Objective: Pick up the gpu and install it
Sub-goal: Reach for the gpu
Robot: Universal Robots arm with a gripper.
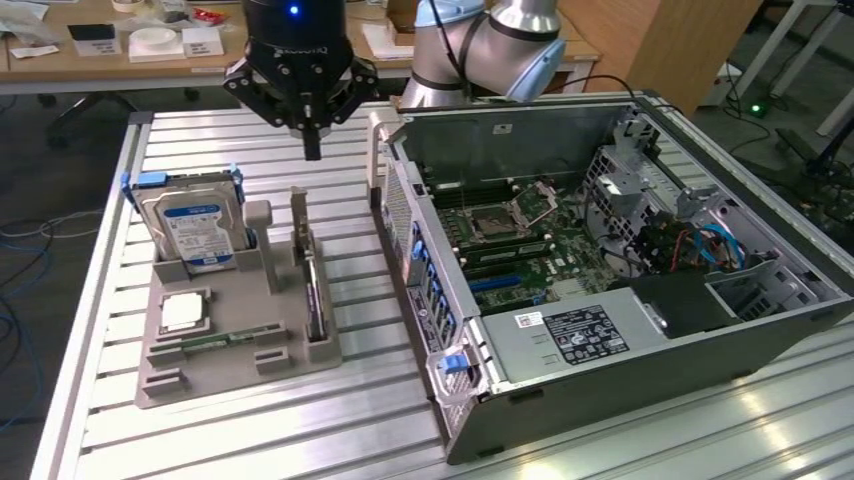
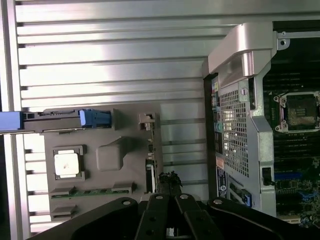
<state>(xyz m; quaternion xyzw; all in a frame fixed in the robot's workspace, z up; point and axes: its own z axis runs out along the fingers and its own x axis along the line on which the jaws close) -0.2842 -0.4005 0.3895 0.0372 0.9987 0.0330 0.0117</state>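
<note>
The end effector (image 1: 312,148) hangs over the far end of the grey tray (image 1: 200,375), its black fingers pressed together into a single narrow tip with nothing between them. It is clear of everything in the tray. Directly under that tip stands the gpu (image 1: 316,295), slotted on its long edge along the side of the tray that faces the computer case (image 1: 601,350). It is a thin, flat, dark card seen almost edge-on, with a silver metal bracket rising upright at the end nearest the end effector and the board running from there toward the near end of the tray. In the wrist view the card shows as a slim line along that same tray edge, just ahead of the closed fingers. At the tray's far end, on the side away from the case, a silver hard drive (image 1: 196,230) with a blue label stands upright in blue rails. A square processor chip (image 1: 183,312) lies flat near the tray's middle, and a narrow green memory stick (image 1: 214,342) lies flat just nearer than the chip. The tray rests on a slatted metal counter (image 1: 240,135). The case lies open just beside the tray, its motherboard exposed, and the robot arm (image 1: 487,45) rises beyond the tray's far end.
</note>
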